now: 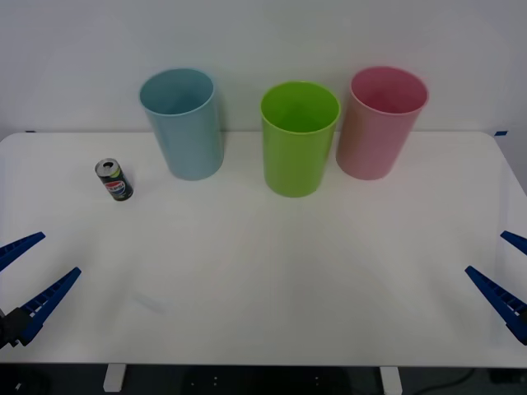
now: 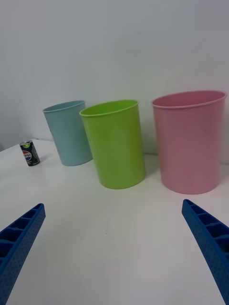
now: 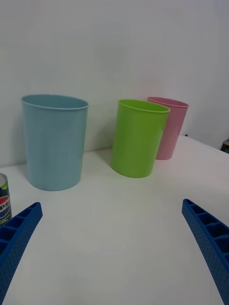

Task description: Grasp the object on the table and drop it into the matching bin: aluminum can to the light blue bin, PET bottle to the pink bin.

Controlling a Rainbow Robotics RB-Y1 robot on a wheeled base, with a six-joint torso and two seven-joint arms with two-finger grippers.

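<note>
A small dark aluminum can [image 1: 114, 180] with a silver top and a round red-white-blue logo stands upright on the white table [image 1: 263, 280], left of the light blue bin [image 1: 183, 123]. The pink bin [image 1: 380, 121] stands at the back right. My left gripper [image 1: 31, 272] hovers open over the table's front left edge, well in front of the can. My right gripper [image 1: 504, 273] hovers open at the front right edge. The can [image 2: 29, 153] also shows far off in the right wrist view and the can [image 3: 4, 200] close by in the left wrist view.
A bright green bin [image 1: 299, 137] stands between the light blue and pink bins along the back of the table. A white wall rises behind them. The table's front half lies bare between the two grippers.
</note>
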